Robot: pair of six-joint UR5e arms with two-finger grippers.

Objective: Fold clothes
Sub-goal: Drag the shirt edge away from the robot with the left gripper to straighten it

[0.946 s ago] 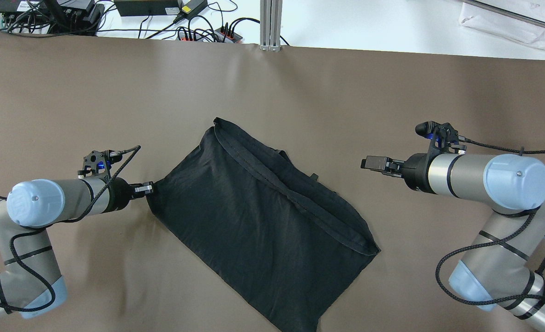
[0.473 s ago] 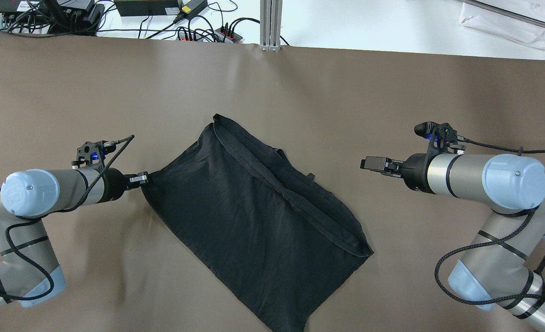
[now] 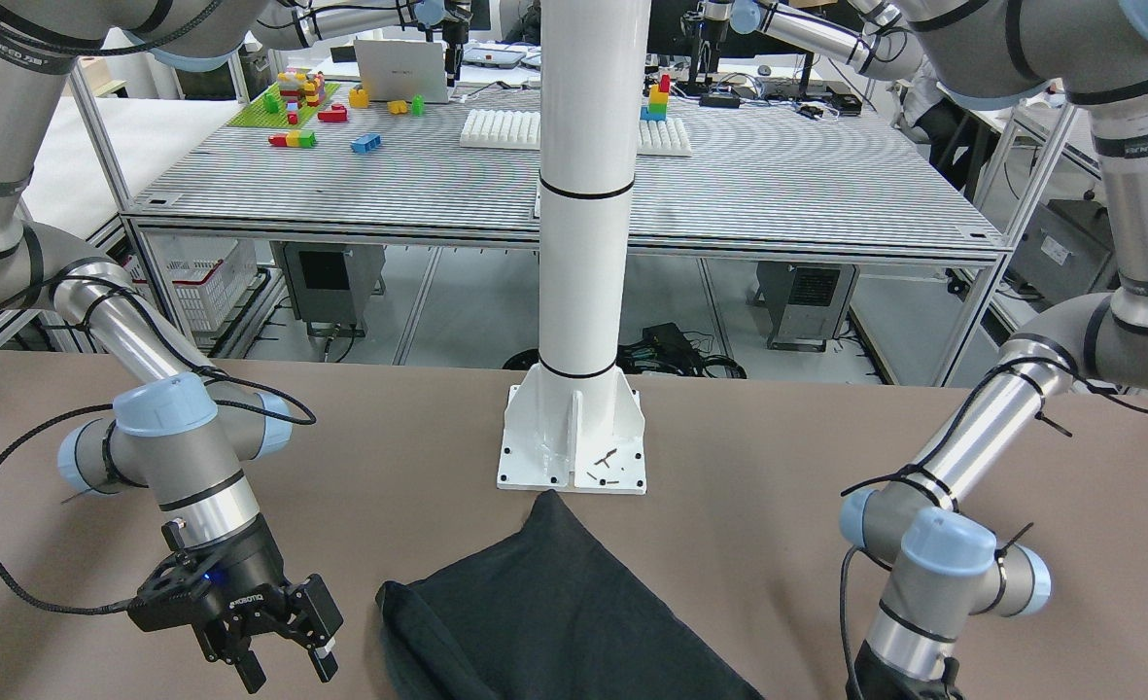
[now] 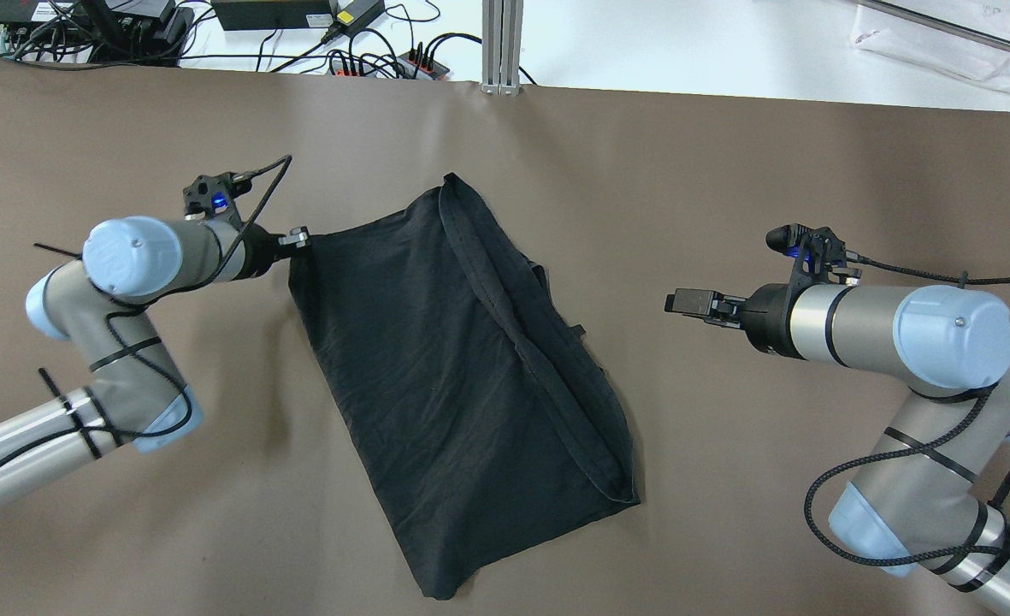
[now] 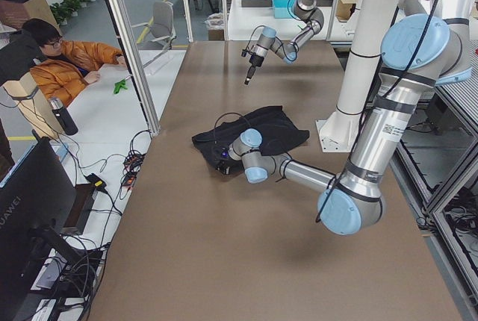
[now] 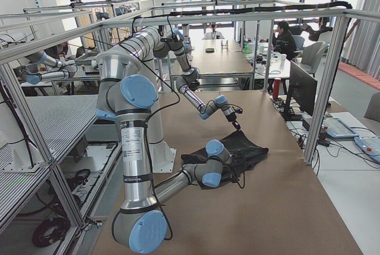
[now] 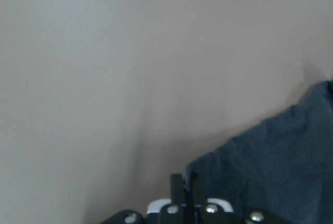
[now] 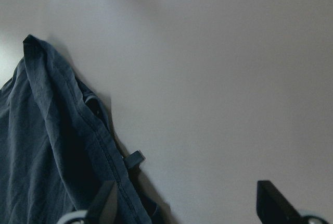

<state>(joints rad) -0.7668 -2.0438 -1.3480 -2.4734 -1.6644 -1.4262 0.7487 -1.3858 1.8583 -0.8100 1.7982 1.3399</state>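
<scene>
The clothes (image 4: 445,359) are one plain black garment lying flat and slanted on the brown table, with a hemmed band running along its right side. My left gripper (image 4: 299,237) is shut on the garment's far left corner; in the left wrist view its fingers (image 7: 187,185) pinch the edge of the dark cloth (image 7: 276,166). My right gripper (image 4: 684,301) hovers open to the right of the clothes, apart from them. The right wrist view shows its gripper (image 8: 188,203) with nothing between the fingers and the garment's hem (image 8: 52,146) at left. In the front-facing view the right gripper (image 3: 287,661) stands beside the clothes (image 3: 554,603).
The white pillar's base (image 3: 574,437) stands just behind the garment at the robot's side. An aluminium post (image 4: 501,43) and cables with power strips (image 4: 368,60) sit beyond the table's far edge. A person (image 5: 67,67) sits off the table's side.
My left gripper has moved toward the table's far edge, still holding the corner. The garment has swung with it, its long side now more upright. The right arm has stayed put.
</scene>
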